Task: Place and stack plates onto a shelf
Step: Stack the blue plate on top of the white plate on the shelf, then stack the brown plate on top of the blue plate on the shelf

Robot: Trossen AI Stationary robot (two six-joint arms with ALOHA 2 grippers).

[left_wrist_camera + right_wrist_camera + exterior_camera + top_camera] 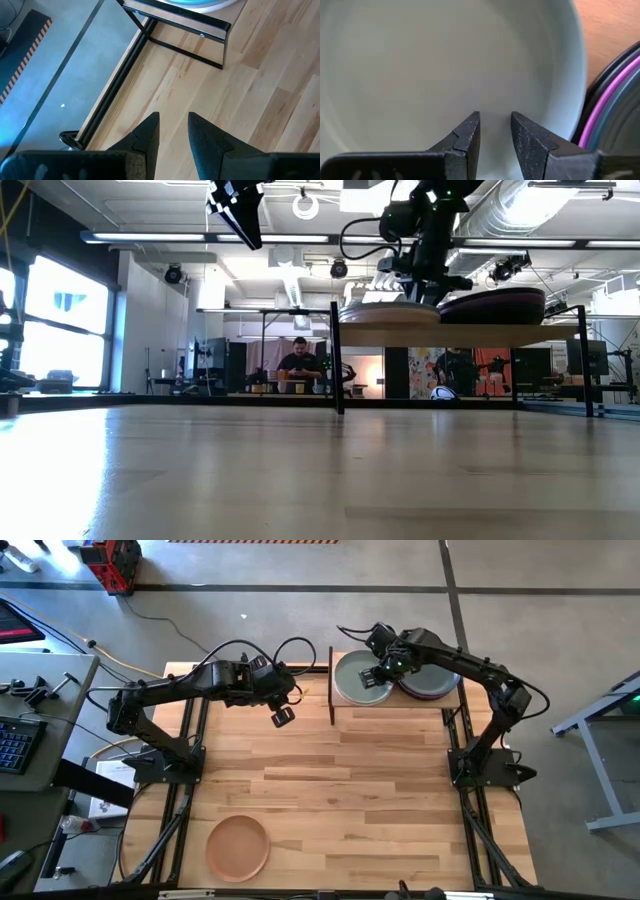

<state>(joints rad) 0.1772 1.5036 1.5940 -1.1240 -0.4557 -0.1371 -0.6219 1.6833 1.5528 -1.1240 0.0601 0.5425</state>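
1. The shelf (390, 712) stands at the far edge of the surface (350, 800) and serves as the landmark here.
2. On the shelf's left half lies a pale sage green plate (358, 680), topmost of a stack there.
3. On the shelf's right half, just beside that plate, sits a second stack with a blue-grey plate (432, 685) on top; the right wrist view shows the rims of that stack (610, 107) at the pale plate's edge.
4. The right pincer (371, 678) is over the sage green plate, its fingers (467, 137) a narrow gap apart above the plate's inside and gripping nothing.
5. The left pincer (283, 717) hangs in the air left of the shelf, fingers a narrow gap apart, empty.
6. A peach plate (238, 847) lies well apart from the shelf, near the front left corner of the surface.
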